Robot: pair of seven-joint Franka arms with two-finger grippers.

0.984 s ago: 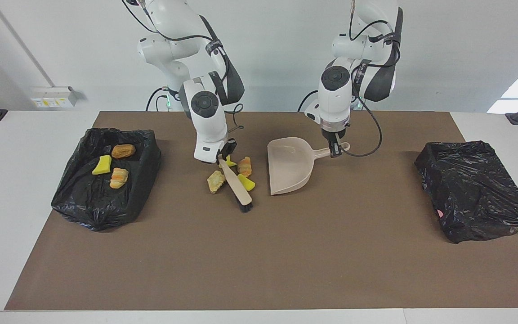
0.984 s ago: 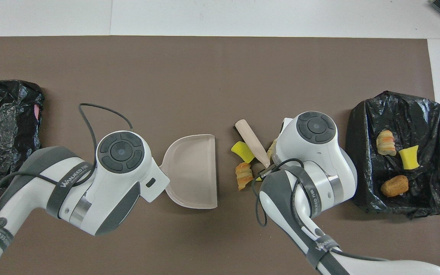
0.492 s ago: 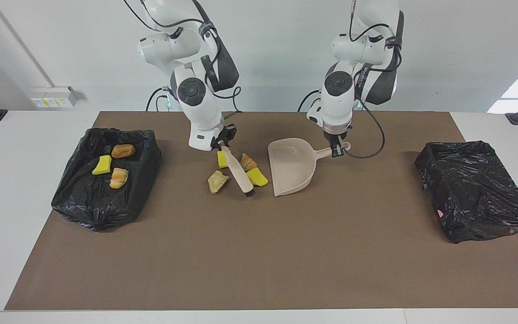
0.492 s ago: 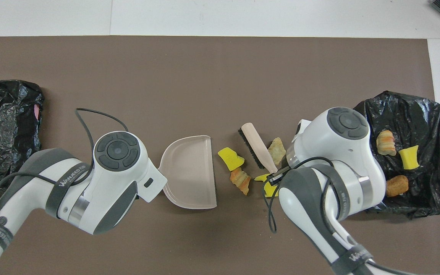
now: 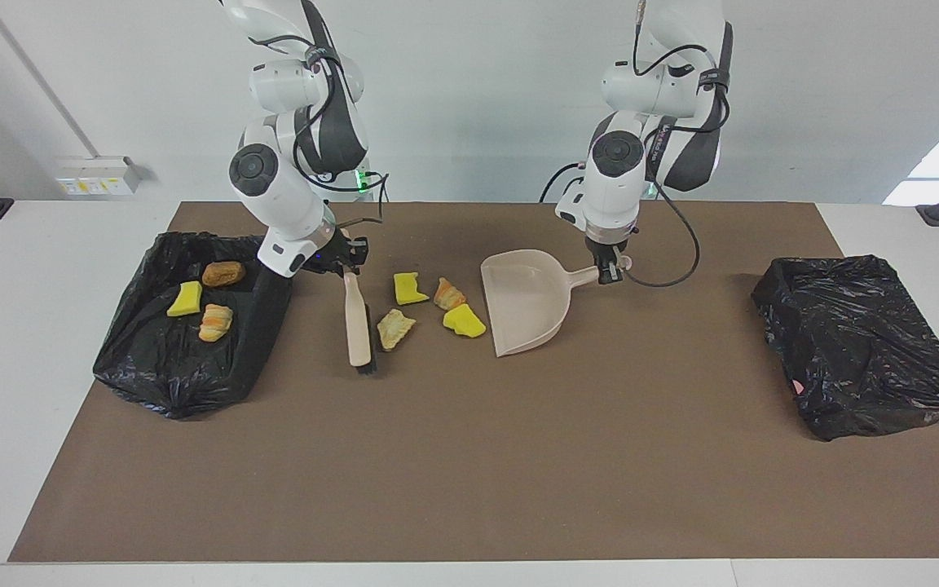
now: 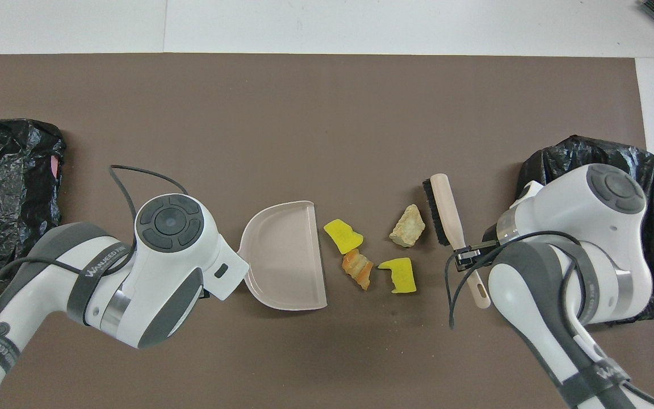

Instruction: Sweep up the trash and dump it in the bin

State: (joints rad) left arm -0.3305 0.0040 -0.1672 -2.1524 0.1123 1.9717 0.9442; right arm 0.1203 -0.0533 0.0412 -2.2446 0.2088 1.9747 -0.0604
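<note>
The right pincer clamps the beige black-bristled hand brush beside four loose scraps; the left pincer clamps the beige plastic dustpan, mouth facing them to receive.

The grey band on the left arm reads "WANEED"; smaller letters after it stay illegible.

You see a white table with a big brown mat on it. Four scraps lie on the mat near the middle, just beside the beige dustpan. A black bin with three scraps sits toward the right arm's end. Another black bin sits toward the left arm's end.
</note>
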